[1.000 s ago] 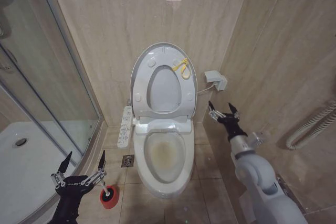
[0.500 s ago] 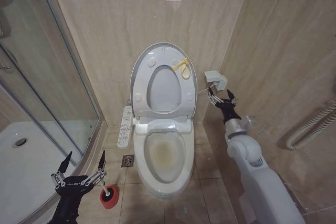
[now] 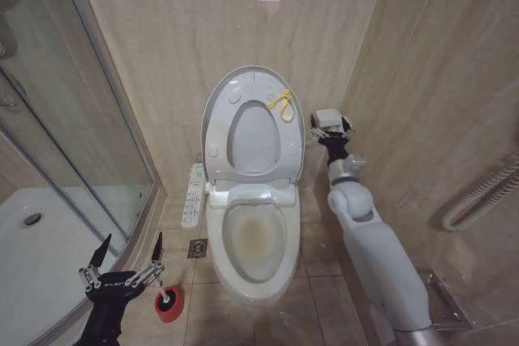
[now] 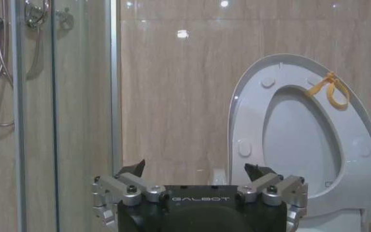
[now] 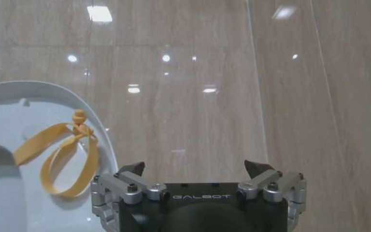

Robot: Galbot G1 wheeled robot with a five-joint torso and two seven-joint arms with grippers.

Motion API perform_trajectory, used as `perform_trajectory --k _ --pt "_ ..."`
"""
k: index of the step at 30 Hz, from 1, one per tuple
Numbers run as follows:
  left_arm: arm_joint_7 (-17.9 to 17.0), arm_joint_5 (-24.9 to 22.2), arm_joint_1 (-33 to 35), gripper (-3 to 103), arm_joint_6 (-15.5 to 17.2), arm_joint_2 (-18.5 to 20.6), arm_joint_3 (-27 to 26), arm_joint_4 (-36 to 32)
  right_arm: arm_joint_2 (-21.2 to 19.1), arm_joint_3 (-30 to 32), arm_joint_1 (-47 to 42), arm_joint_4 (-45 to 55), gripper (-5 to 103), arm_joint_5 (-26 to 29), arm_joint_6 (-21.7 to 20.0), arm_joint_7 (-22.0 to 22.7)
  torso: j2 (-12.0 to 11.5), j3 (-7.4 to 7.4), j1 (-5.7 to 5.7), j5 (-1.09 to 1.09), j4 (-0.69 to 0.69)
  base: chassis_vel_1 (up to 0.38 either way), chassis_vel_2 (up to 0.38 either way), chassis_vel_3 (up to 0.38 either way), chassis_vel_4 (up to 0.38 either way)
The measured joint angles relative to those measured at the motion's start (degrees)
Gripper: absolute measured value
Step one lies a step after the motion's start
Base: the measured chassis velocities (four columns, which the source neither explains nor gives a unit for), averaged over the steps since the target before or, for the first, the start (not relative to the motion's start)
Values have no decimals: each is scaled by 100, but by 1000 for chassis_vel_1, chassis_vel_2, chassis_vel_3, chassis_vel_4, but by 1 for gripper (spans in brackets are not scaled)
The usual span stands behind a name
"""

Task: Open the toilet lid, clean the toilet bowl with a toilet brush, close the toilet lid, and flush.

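One step seemingly done, three to go: toilet lid tipped back upright against the wall tiles, yellow strap dangling near its upper edge. Below it, toilet bowl open, with yellowish-brown staining on the inside, so scrubbing judged to be next.

Toilet brush low on the floor beside the bowl, dark head seated in a small red holder; handle hard to make out from above. Left hand just beside that holder, fingers spread, gripping nothing. Well placed for the pick.

To do it well:
- Come down on the thin handle, not the cup; close squarely across the stick.
- Lift straight up until clear of the holder, to avoid dragging the cup along.
- Swing over the rim before lowering, then work the stained patch with the head only.

Right hand high up beside the lid's edge, close to a white box on the wall — fingers apart, empty. Best kept clear of the lid, lest a nudge drop it mid-scrub.
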Motion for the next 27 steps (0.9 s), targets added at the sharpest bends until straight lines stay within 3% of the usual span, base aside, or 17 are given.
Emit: perform_trajectory --k 8,19,27 --pt "0 0 0 100 0 0 0 0 -7 139 -175 263 100 -57 -209 135 1 0 -1 1 -2 0 0 0 0" --pt "0 0 0 100 0 0 0 0 -63 234 -371 447 100 10 -141 145 1 -1 -3 1 -1 -8 11 9 -9" --pt "0 0 0 100 0 0 0 0 -129 286 -443 482 100 -1 -47 190 1 0 -2 0 0 -156 154 165 -165"
